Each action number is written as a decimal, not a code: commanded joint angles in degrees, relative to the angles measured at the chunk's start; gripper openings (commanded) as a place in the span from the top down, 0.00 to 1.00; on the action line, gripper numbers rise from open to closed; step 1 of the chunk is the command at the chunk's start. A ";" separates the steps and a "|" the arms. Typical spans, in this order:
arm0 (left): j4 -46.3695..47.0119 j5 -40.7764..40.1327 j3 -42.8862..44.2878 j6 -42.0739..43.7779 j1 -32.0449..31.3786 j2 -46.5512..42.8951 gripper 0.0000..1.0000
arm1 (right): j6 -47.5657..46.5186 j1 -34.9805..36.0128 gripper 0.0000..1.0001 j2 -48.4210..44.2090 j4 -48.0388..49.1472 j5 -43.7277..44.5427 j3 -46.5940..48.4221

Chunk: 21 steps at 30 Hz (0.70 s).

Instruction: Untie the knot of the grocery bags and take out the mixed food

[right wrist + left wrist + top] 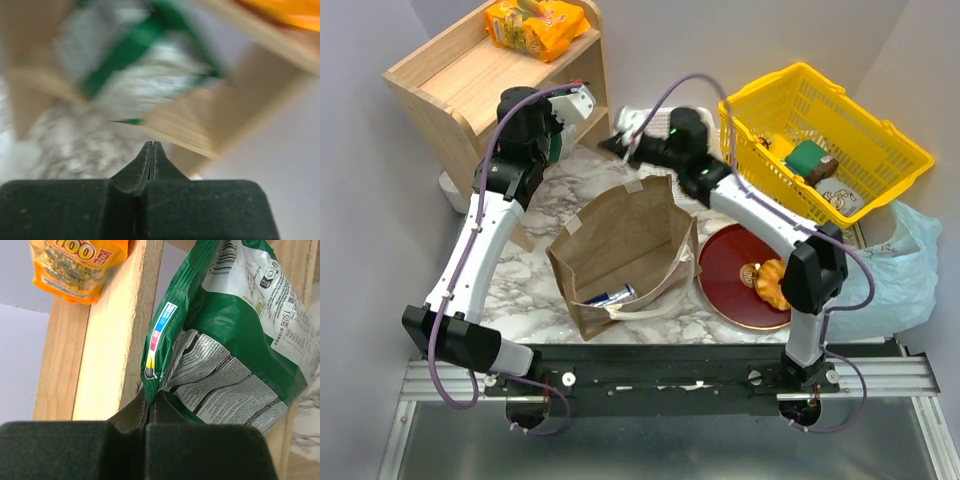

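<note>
My left gripper (150, 401) is shut on the bottom edge of a green snack packet (230, 335), held against the wooden shelf (107, 345). In the top view it (582, 105) is at the shelf's lower opening. Orange snack packets (535, 25) lie on the shelf top and show in the left wrist view (75, 265). My right gripper (612, 145) is shut and empty behind the brown paper bag (620, 235); its wrist view (152, 146) is blurred. The light blue plastic bag (890, 265) lies slack at the right; no knot shows. A ring pastry (770, 280) sits on a red plate (725, 270).
A yellow basket (840, 110) with a green box and packets stands at the back right. The paper bag stands open with a small blue item (610, 296) inside. The wooden shelf (460, 75) fills the back left corner.
</note>
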 commanded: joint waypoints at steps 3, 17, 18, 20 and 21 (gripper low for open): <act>-8.50 -0.75 7.26 -8.03 0.39 1.84 1.00 | 2.51 7.49 1.00 9.95 1.51 -1.73 6.12; -18.89 5.83 10.19 -16.29 0.39 0.18 1.00 | 19.10 12.07 1.00 40.44 11.09 23.58 44.79; -17.76 6.80 8.78 -16.56 0.30 -0.70 1.00 | 18.49 12.07 0.99 43.51 12.57 23.77 46.82; -15.91 8.65 3.18 -16.82 0.21 -3.25 1.00 | 17.61 12.33 1.00 44.51 13.64 24.91 47.99; -13.82 8.83 0.87 -16.47 0.21 -4.04 1.00 | 17.43 12.24 1.00 44.25 14.77 25.35 46.77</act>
